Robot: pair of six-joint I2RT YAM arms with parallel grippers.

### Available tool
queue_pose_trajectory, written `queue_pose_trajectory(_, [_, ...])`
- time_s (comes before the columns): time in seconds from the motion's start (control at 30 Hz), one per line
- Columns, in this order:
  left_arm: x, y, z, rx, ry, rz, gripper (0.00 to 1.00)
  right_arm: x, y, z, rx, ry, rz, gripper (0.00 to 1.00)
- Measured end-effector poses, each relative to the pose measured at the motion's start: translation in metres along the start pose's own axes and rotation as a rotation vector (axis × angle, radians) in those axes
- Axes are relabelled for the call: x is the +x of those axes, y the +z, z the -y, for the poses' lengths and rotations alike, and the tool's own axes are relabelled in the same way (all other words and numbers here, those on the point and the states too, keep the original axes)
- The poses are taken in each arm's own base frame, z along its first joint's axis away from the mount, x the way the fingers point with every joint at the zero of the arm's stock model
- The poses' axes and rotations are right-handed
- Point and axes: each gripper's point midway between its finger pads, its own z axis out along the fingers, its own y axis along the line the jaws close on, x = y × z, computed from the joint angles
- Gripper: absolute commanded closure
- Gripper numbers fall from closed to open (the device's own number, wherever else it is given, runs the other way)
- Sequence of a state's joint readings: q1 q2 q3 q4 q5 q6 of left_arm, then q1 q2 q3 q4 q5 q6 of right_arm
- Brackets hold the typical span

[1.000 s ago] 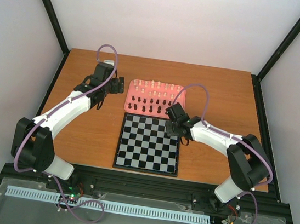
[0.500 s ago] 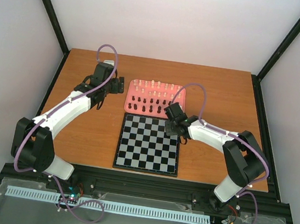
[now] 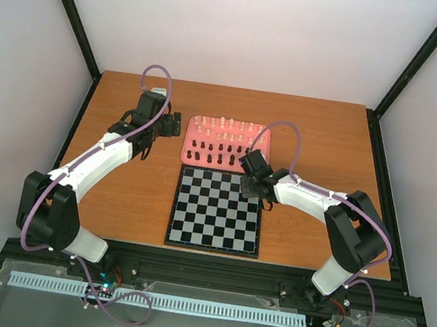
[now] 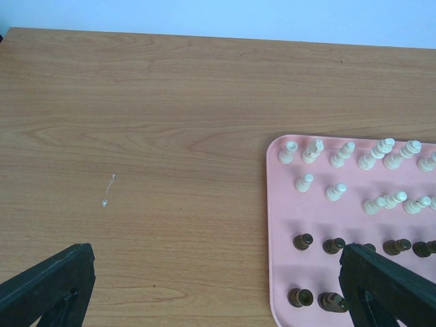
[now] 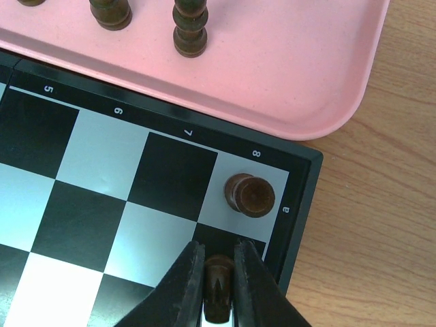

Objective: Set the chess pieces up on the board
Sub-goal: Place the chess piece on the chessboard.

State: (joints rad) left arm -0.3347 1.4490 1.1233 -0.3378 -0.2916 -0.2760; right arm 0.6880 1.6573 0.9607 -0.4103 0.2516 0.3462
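Note:
The checked board (image 3: 216,212) lies in front of the pink tray (image 3: 226,144), which holds several cream and dark chess pieces. My right gripper (image 3: 253,186) hovers at the board's far right corner, shut on a dark chess piece (image 5: 218,294) above the black square beside the corner. One dark piece (image 5: 249,194) stands upright on the white corner square marked 8/a. My left gripper (image 3: 152,129) is open over bare table left of the tray; its dark fingertips (image 4: 48,286) frame the tray's left edge (image 4: 276,225).
Dark pieces (image 5: 190,27) stand on the tray's near rim area just beyond the board's border (image 5: 310,204). Bare wooden table (image 4: 136,136) lies left of the tray and right of the board. Black frame posts edge the table.
My right gripper has shifted slightly left and toward the board's far right corner with the dark piece. The left arm has not moved.

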Motion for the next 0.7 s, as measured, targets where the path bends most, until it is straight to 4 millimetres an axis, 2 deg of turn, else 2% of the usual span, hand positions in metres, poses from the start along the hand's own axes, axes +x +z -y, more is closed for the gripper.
queue_pose_trajectory(0.47, [0.0,0.0,0.0001,0.0,-0.001,0.0,0.0,0.0058,-0.0032,0.0019,0.0,-0.001,-0.018,0.94])
queue_pose_trajectory(0.7, [0.0,0.0,0.0001,0.0,-0.001,0.0,0.0,0.0058,-0.0032,0.0015,-0.002,-0.001,-0.019,0.82])
